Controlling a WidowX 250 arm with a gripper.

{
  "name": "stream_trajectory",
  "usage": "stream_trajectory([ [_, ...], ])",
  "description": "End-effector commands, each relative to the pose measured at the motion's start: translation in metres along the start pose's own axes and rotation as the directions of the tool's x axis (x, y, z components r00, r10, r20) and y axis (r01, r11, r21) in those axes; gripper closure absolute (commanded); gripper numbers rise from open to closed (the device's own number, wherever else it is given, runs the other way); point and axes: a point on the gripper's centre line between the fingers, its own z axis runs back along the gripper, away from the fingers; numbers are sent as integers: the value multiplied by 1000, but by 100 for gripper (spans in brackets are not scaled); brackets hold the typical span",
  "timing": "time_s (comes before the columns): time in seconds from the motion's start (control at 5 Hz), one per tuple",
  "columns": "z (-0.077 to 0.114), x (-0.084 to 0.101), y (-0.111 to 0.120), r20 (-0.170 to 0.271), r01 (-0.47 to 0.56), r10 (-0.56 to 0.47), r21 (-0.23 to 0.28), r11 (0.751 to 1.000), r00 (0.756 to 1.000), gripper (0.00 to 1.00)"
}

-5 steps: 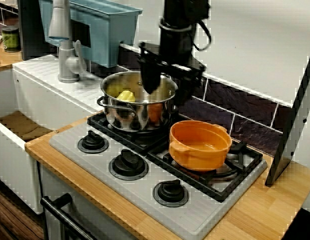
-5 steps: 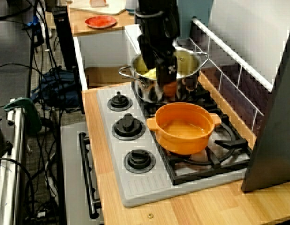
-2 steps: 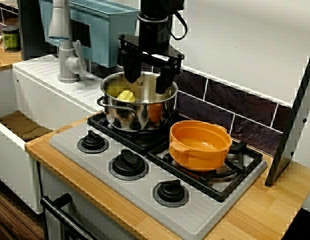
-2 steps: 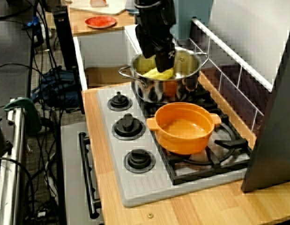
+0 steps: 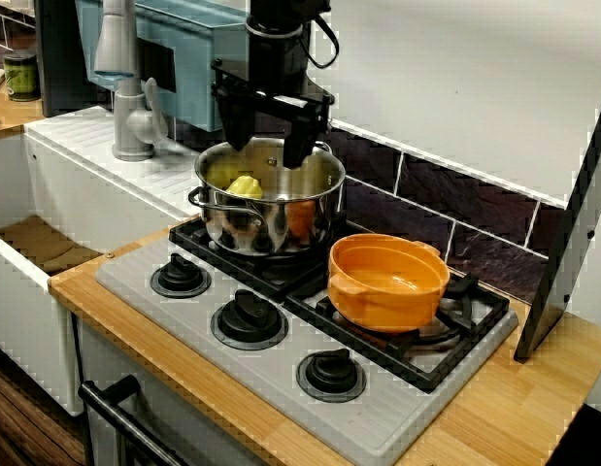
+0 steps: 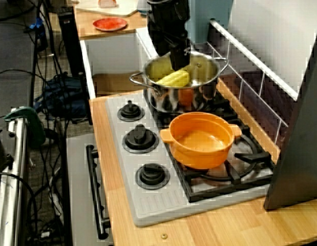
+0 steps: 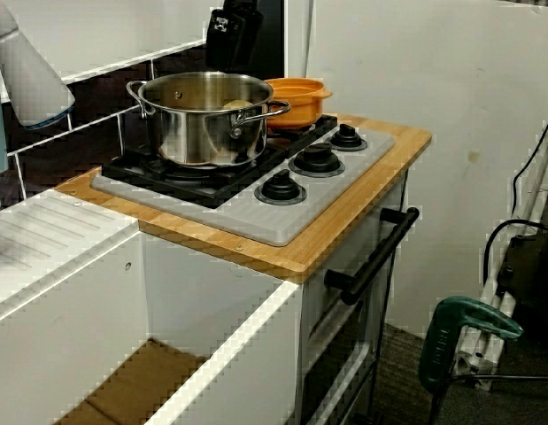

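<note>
A steel pot [image 5: 244,221] stands on the back left burner of the toy stove [image 5: 183,311]. Inside it lies a yellow corn cob [image 5: 244,184], also seen in the end-on stove view [image 6: 174,78]. My gripper [image 5: 268,136] hangs just above the pot's far rim, open, with nothing between its black fingers. The end-on view shows the gripper [image 6: 173,54] over the cob, apart from it. From the sink side the gripper [image 7: 231,35] sits behind the pot [image 7: 203,124]. An empty orange pot [image 5: 387,282] rests on the neighbouring burner.
A grey faucet [image 5: 120,83] and a white sink [image 5: 48,194] lie left of the stove, with a blue rack [image 5: 198,49] behind. Three black knobs [image 5: 249,318] line the stove front. A dark slanted panel [image 5: 570,233] stands at right. A red plate [image 6: 109,23] sits far back.
The gripper has kept its height and shifted left toward the wall, its fingers now spread. The yellow cob stays in the pot.
</note>
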Motion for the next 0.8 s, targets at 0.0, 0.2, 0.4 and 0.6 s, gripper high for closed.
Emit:
stream_trajectory([
  [0.0,-3,4,11,80,44,-41,-35,998,996,0],
  [0.2,-11,5,11,95,45,-40,-43,998,995,0],
  [0.4,-19,9,12,87,31,-28,-34,999,996,0],
  [0.6,-22,14,12,74,29,-26,-35,999,997,0],
])
